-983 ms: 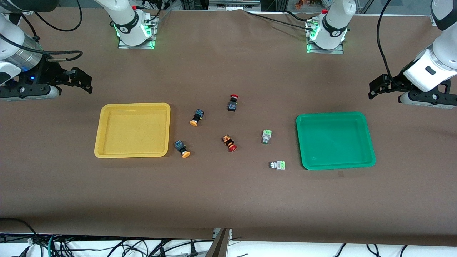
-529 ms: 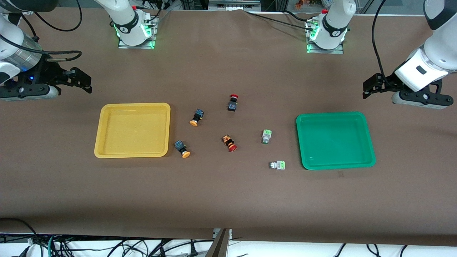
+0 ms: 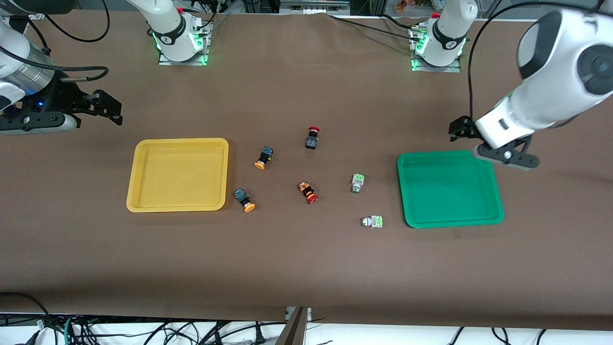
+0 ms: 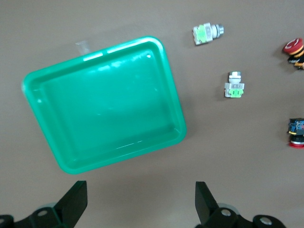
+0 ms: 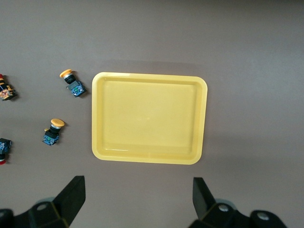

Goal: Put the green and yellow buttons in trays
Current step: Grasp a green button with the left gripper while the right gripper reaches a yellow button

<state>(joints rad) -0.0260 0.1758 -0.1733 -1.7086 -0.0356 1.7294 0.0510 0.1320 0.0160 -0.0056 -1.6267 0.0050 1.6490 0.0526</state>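
The green tray (image 3: pixel 449 188) lies toward the left arm's end of the table and the yellow tray (image 3: pixel 177 175) toward the right arm's end; both are empty. Two green buttons (image 3: pixel 357 183) (image 3: pixel 372 222) lie beside the green tray. Two yellow buttons (image 3: pixel 263 157) (image 3: pixel 244 200) lie beside the yellow tray. My left gripper (image 3: pixel 457 129) is open and empty, over the table at the green tray's rim (image 4: pixel 102 102); its wrist view shows both green buttons (image 4: pixel 207 33) (image 4: pixel 234 86). My right gripper (image 3: pixel 112 112) is open and empty, over bare table beside the yellow tray (image 5: pixel 149 118).
Two red-capped switches (image 3: pixel 312 138) (image 3: pixel 308 191) lie in the middle of the table between the yellow and green buttons. The two arm bases (image 3: pixel 179 40) (image 3: pixel 438 45) stand along the table's edge farthest from the front camera. Cables hang off the table edge nearest the front camera.
My left arm has swung in from its end of the table, and its gripper is now at the green tray's rim. My right gripper has barely moved. Nothing on the table has moved.
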